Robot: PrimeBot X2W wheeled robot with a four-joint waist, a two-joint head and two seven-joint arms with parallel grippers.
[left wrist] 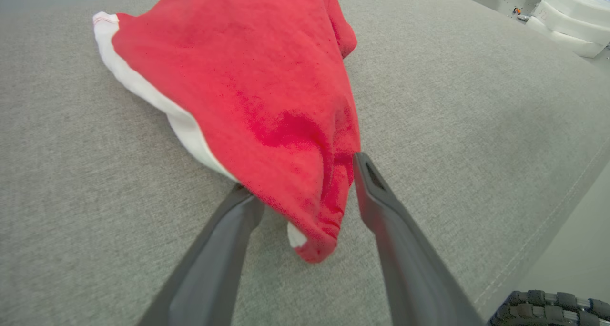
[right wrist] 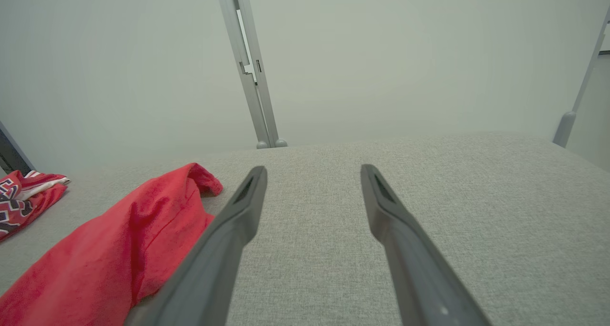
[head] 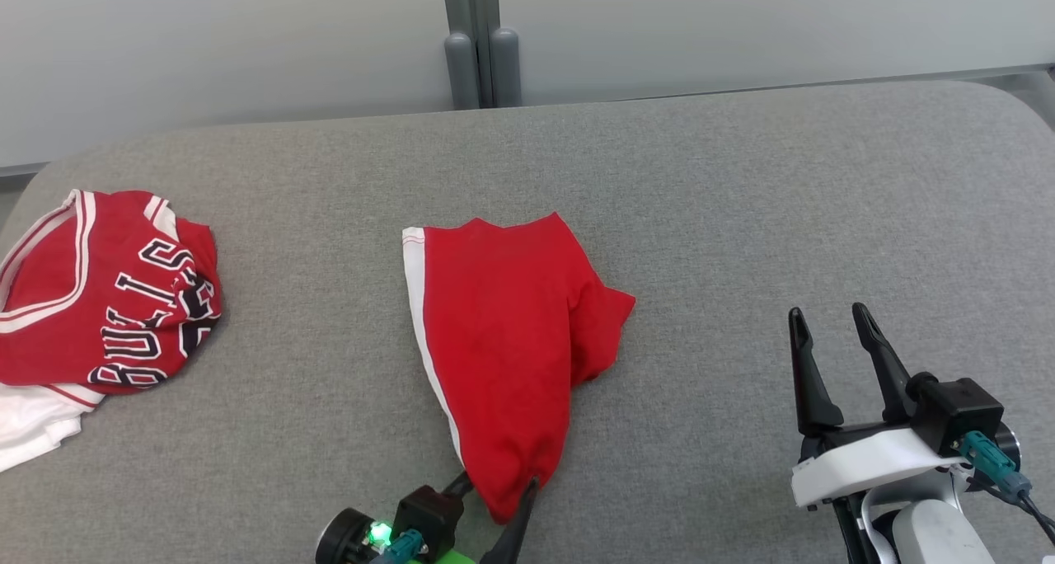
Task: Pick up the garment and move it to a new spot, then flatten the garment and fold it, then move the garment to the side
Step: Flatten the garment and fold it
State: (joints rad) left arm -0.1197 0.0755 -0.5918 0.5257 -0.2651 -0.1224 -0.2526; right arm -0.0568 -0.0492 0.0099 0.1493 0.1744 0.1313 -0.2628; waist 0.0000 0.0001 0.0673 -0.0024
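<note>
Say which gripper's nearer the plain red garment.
Left. The left gripper straddles the near corner of the red garment, jaws apart; the right gripper hangs off to its right over the grey surface.

Red jersey [head: 107,292], far left — "BULLS" in black white-edged letters, running sideways; number beneath unreadable.

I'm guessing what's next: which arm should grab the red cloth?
Left. The left fingers straddle the near corner of the red garment, open; the right fingers hover apart over bare grey surface.
</note>
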